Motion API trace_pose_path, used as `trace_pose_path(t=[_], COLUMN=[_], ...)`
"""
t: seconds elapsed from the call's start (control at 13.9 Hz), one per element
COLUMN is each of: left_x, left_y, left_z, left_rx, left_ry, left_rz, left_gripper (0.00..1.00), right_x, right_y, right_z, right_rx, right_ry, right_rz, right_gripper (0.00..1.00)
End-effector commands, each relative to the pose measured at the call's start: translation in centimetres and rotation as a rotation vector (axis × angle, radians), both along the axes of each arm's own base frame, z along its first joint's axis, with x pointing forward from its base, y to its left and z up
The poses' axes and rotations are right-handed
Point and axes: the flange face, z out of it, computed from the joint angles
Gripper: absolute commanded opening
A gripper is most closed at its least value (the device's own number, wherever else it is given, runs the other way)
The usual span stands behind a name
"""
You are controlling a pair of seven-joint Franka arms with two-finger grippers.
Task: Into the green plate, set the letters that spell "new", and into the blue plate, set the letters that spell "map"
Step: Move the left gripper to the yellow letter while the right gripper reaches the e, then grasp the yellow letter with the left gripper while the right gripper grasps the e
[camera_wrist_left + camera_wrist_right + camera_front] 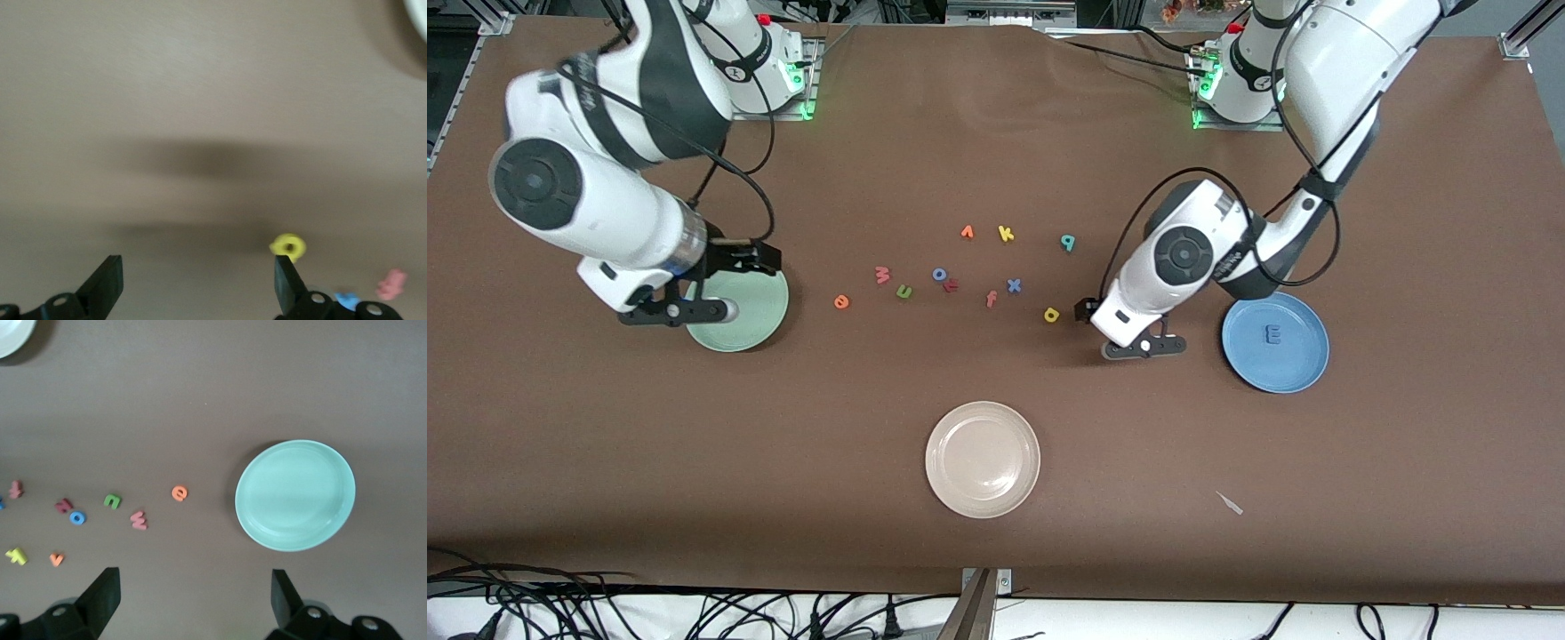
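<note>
I see the blue "m" (1273, 334) in the blue plate (1303, 369), the green plate (760, 324) bare under my wide-open right gripper (685, 313), and my open left gripper (1144, 348) near the yellow "a" (1051, 314).

Brown mat (996, 133) covers the whole table. Metal framing (1009, 11) along the top edge, tangled black cables (560, 604) on a white floor at the bottom. Even lighting.
</note>
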Motion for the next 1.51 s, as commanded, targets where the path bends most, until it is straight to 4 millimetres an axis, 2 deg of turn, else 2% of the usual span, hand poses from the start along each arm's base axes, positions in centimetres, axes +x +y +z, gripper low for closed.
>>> trace_pose_path(t=[0.0, 0.22, 0.36, 0.57, 0.86, 1.15, 1.29, 1.44], left_x=[-0.9, -2.4, -2.1, -3.4, -4.6, -4.5, -3.5, -3.5], left_y=[-2.7, -5.4, -5.8, -7.2, -8.2, -7.9, -8.9, -9.5], left_z=[-1.5, -4.4, -4.7, -5.8, -7.3, -8.3, -7.8, -8.0], left_rx=[0.007, 0.061, 0.074, 0.079, 0.118, 0.13, 0.11, 0.105], left_ry=[-0.037, -0.099, -0.122, -0.107, -0.112, -0.105, -0.125, -0.124], left_rz=[0.072, 0.106, 0.122, 0.097, 0.082, 0.086, 0.09, 0.086], left_gripper=[1.0, 1.0, 0.98, 0.98, 0.95, 0.84, 0.78, 0.74], right_x=[0.5, -0.1, -1.0, -3.4, -5.7, -7.7, -8.8, -10.0], right_y=[1.0, 1.7, 3.0, 4.2, 4.4, 4.5, 4.3, 3.9], right_z=[-4.3, -9.9, -12.9, -16.9, -20.0, -22.3, -23.5, -24.6], right_rx=[-0.024, -0.011, -0.004, -0.003, 0.006, 0.022, 0.032, 0.038], right_ry=[-0.039, -0.093, -0.124, -0.153, -0.173, -0.195, -0.21, -0.221], right_rz=[-0.036, -0.066, -0.099, -0.178, -0.229, -0.253, -0.253, -0.259], right_gripper=[1.0, 1.0, 1.0, 1.0, 1.0, 1.0, 0.99, 0.99])
